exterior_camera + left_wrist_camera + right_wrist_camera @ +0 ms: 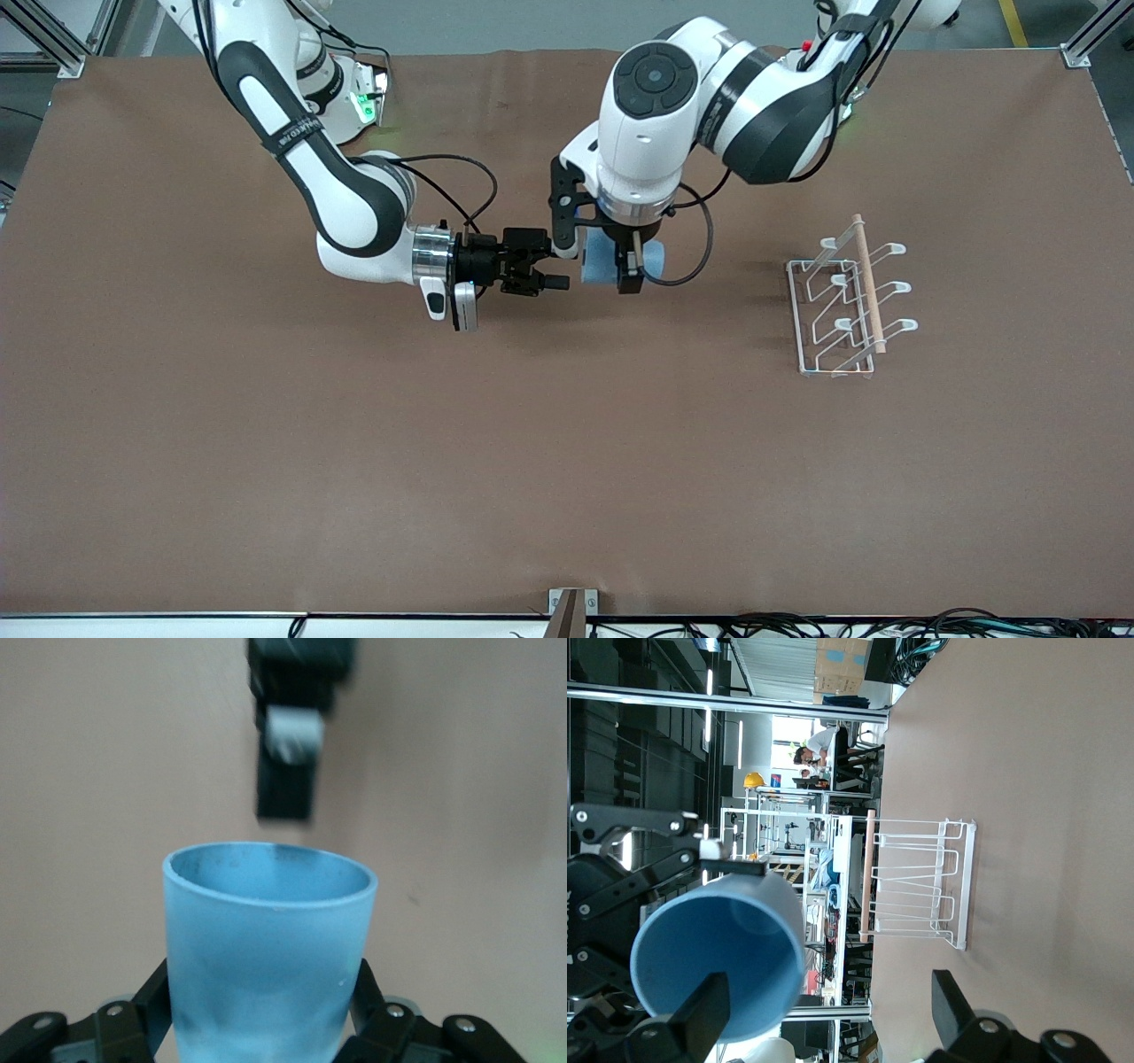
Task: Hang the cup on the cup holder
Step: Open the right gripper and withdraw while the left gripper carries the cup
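Note:
The light-blue cup (601, 258) is held on its side over the middle of the table, between the fingers of my left gripper (622, 270). In the left wrist view the cup (266, 939) fills the gap between the black fingers (376, 1005). Its open mouth faces my right gripper (551, 268), which is open and empty just off the rim. The right wrist view shows the cup's dark-blue inside (713, 966) beside one open finger (700, 1014). The white wire cup holder (842, 306) with its wooden rod stands toward the left arm's end of the table; it also shows in the right wrist view (921, 886).
The brown table (354, 461) carries only the cup holder. A small bracket (571, 607) sits at the table edge nearest the front camera. Cables (797, 625) lie along that edge.

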